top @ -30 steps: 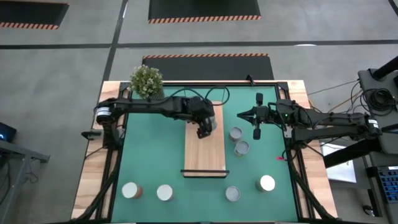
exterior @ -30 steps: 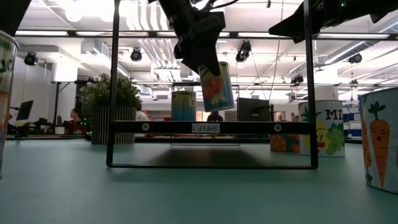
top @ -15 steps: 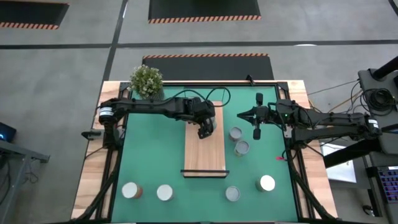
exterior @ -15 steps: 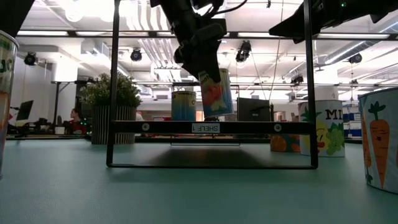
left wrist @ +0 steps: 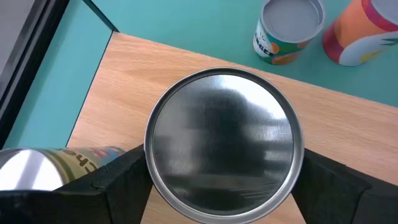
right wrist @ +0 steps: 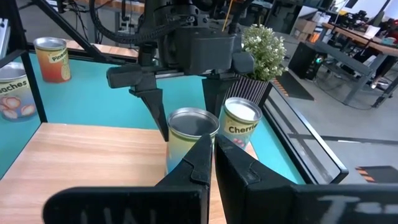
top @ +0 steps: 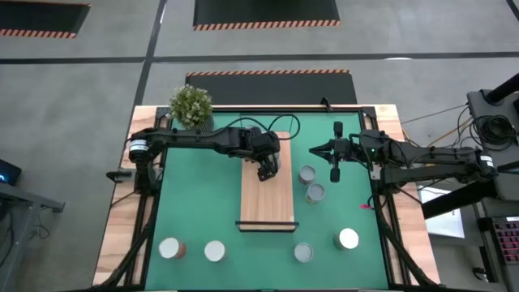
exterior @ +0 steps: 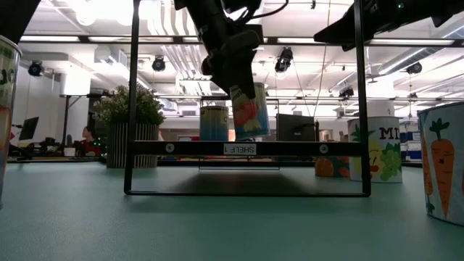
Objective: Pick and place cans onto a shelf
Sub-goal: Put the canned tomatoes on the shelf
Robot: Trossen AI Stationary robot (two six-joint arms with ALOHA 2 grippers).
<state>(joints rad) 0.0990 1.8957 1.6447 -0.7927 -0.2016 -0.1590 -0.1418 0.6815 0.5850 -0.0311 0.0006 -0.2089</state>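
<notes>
One can (left wrist: pixel 224 137) sits clamped in the left gripper (top: pixel 268 169) above the shelf (top: pixel 268 207).

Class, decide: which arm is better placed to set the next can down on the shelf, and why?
Left. The left gripper already holds a can just above the shelf; the right gripper hangs shut and empty beside it.

Grey floor (top: pixel 97 65) w/ hazard-striped mats (top: pixel 266 15); ceiling lights (exterior: pixel 87 22).

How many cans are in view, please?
8. Two at the shelf: a can in the left gripper, a Cherry can beside it. Two cans on the mat right of the shelf. Four cans along the mat's edge opposite the plant. None seems hidden.
</notes>
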